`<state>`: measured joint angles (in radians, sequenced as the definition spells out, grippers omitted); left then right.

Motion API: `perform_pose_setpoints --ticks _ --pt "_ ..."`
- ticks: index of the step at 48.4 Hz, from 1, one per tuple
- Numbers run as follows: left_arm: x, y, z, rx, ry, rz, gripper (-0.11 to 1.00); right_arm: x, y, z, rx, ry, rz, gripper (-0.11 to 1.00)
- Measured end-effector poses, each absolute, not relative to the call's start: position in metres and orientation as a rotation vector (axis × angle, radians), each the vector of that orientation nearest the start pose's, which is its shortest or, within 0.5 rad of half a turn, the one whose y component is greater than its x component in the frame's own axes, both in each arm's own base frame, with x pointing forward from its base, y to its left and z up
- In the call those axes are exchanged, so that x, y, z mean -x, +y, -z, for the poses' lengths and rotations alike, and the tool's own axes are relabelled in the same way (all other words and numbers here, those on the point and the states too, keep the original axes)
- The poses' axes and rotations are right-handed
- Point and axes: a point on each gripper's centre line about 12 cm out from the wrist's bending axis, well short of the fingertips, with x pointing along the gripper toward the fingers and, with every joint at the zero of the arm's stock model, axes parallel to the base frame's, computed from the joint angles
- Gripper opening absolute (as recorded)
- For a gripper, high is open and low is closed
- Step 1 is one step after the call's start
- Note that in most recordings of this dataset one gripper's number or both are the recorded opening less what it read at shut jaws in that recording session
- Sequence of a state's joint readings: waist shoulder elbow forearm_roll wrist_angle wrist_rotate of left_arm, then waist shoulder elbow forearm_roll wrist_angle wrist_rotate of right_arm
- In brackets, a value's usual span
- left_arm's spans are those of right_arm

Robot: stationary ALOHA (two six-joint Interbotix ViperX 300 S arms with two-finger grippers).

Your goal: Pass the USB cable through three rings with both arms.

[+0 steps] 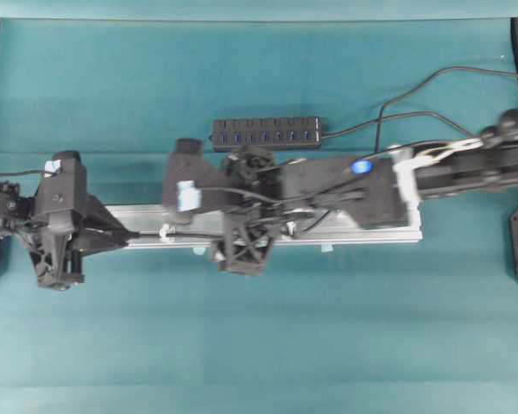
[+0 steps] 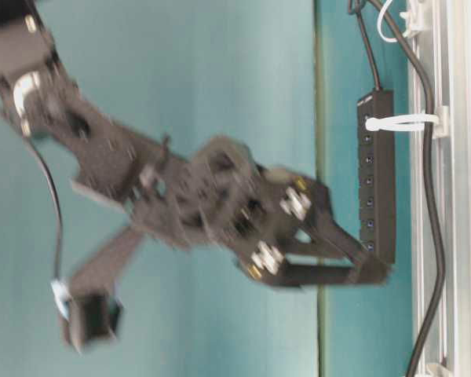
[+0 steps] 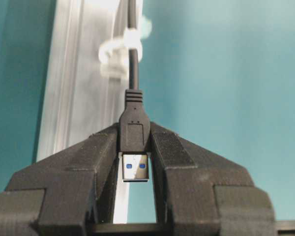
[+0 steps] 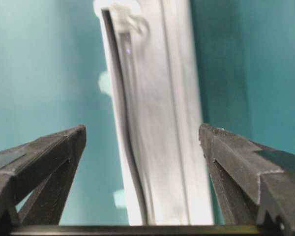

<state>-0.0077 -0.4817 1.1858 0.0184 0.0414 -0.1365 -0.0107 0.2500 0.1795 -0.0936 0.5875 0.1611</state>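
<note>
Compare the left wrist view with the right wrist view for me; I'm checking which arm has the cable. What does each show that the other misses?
Only the left wrist view shows the left gripper shut on the USB cable at its plug, silver tip facing the camera. Only the right wrist view shows the right gripper wide open, holding nothing. Both show the pale rail, the cord running along it, and a ring with the cord through it.

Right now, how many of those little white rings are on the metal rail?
3 rings along the rail in the table-level view: one at the top edge, one by the hub, one at the bottom edge. More could be hidden.
</note>
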Motion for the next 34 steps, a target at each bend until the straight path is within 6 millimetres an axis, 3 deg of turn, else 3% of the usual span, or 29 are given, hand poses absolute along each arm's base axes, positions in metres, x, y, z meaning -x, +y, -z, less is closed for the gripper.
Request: perform_pose_setpoints --ticks 9,21,34 --pt "-0.227 -0.002 -0.153 0.113 0.723 -0.037 0.21 -0.446 -0.010 -0.190 -0.058 0.916 0.085 0.83" --pt "-0.238 -0.002 -0.176 0.098 0.647 -0.027 0.21 -0.417 -0.008 -0.199 -0.061 0.790 0.065 0.83" --pt "-0.240 -0.002 -0.179 0.095 0.641 -0.026 0.21 -0.393 -0.006 -0.215 -0.063 0.694 0.052 0.81"
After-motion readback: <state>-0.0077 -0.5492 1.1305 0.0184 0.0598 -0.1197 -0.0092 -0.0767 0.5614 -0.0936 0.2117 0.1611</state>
